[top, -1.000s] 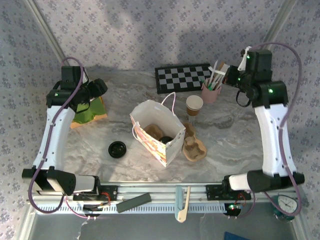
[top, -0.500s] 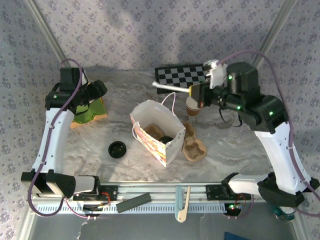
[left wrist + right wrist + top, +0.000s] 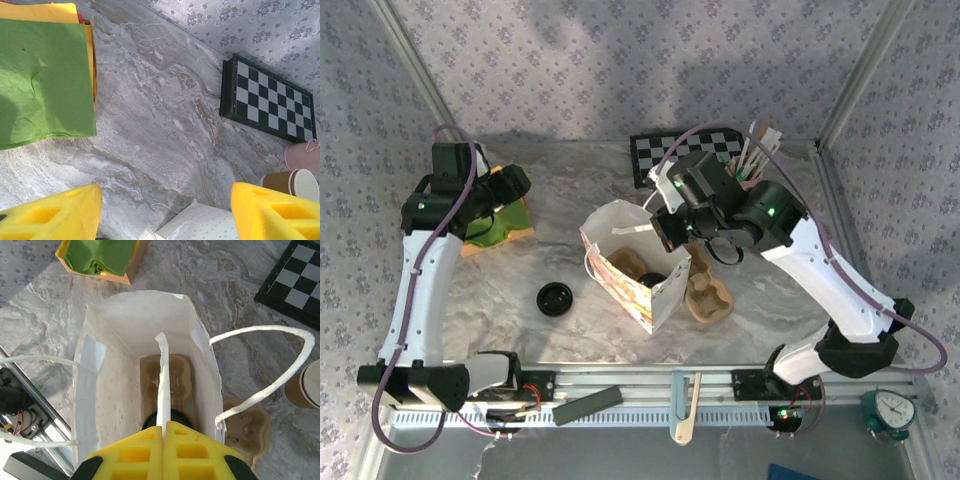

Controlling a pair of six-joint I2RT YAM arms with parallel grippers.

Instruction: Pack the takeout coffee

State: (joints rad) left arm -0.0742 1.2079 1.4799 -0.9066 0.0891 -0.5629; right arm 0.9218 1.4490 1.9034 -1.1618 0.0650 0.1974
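Right gripper, swung in from the rear, is clamping thin white stick over white paper bag. Left gripper is hovering, fingers spread apart.

- The bag is showing matt white paper inside.
- The pulp tray is looking rough, fibrous.
- The table is gleaming smooth, marble-like.
- The takeout coffee is showing tan kraft.

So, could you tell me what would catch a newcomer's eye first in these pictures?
The white paper bag standing open mid-table, the right arm's yellow fingers shut on a thin white stick reaching into it. Behind lies a checkerboard; far left, bright green paper.
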